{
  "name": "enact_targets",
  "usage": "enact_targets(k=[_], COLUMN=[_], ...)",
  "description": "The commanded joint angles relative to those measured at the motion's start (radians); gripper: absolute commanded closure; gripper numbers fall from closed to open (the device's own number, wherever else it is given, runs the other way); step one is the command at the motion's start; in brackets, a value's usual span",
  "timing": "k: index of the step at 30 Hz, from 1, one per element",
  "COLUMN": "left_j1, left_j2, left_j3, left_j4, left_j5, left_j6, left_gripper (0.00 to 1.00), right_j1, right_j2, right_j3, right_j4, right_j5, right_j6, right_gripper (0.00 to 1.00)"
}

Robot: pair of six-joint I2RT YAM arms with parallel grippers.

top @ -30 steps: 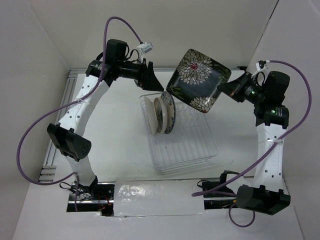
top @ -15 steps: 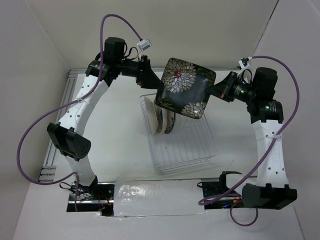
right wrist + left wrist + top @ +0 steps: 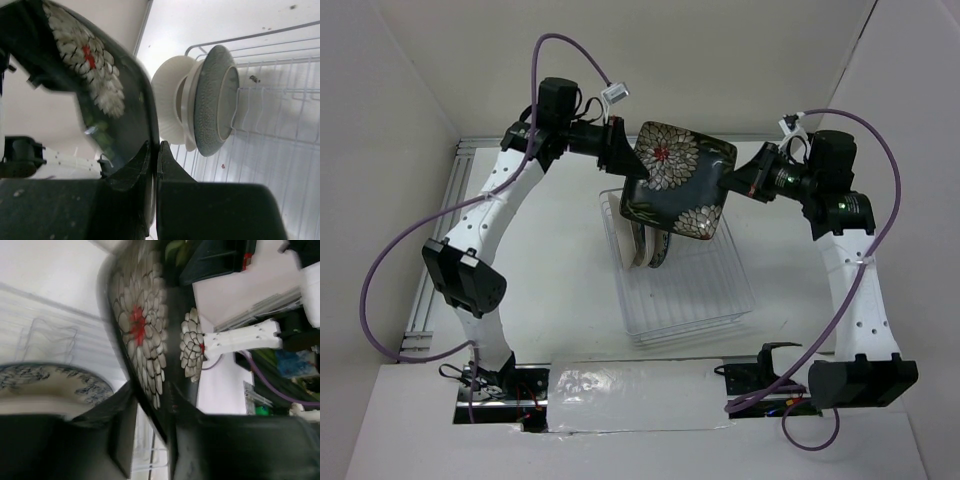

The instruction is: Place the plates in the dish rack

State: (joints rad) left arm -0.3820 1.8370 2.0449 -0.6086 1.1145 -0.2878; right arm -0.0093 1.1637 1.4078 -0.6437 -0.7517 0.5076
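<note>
The left end effector (image 3: 623, 165) is set astride the left rim of the floral plate (image 3: 678, 180), but whether it is clamped cannot be told. The plate is held tilted over the far end of the dish rack (image 3: 705, 300), probably for slotting beside 3 upright plates (image 3: 645, 238), and its right rim is pinched by the right end effector (image 3: 732, 182). 4 plates and 1 rack are counted.

A white surface (image 3: 555, 280) is lying under everything, and plain white walls (image 3: 720, 60) are standing around it on the left, far and right sides. A ribbed metal rail (image 3: 418, 318) is running along the left edge of the surface, and a crinkled clear plastic sheet (image 3: 620, 392) is covering the middle of its near edge.
</note>
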Motion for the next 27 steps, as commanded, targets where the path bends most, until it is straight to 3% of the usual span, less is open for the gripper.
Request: enact_targets(k=[1,3,4,5,9,13,14,18,27], left_j1=[-0.003,0.0,0.006,0.011,0.046,0.061,0.061,0.061,0.061], left_j2=[0.008,0.021,0.027,0.043,0.077,0.045,0.033,0.002,-0.071], left_j3=[0.006,0.012,0.024,0.032,0.032,-0.028,-0.047,-0.046,-0.091], left_j4=[0.055,0.058,0.056,0.052,0.07,0.138,0.16,0.15,0.182], left_j5=[0.053,0.059,0.071,0.083,0.168,0.194,0.168,0.11,-0.019], left_j6=[-0.019,-0.033,-0.056,-0.071,-0.195,-0.247,-0.255,-0.255,-0.295], left_gripper=[0.72,0.85,0.96,1.0,1.0,1.0,1.0,1.0,1.0], right_j1=[0.037,0.051,0.051,0.057,0.057,0.061,0.063,0.083,0.178], right_j2=[-0.009,0.001,0.002,0.007,0.008,0.007,0.01,0.022,0.033], right_j3=[0.065,0.066,0.065,0.068,0.062,0.033,0.031,0.031,-0.01], right_j4=[0.139,0.131,0.13,0.124,0.118,0.142,0.141,0.128,0.113], right_j5=[-0.038,-0.032,-0.023,-0.017,0.005,0.005,0.011,0.054,0.192], right_j6=[0.055,0.046,0.046,0.042,0.032,0.04,0.039,0.028,0.049], right_gripper=[1.0,1.0,1.0,1.0,0.96,0.77,0.64,0.47,0.38])
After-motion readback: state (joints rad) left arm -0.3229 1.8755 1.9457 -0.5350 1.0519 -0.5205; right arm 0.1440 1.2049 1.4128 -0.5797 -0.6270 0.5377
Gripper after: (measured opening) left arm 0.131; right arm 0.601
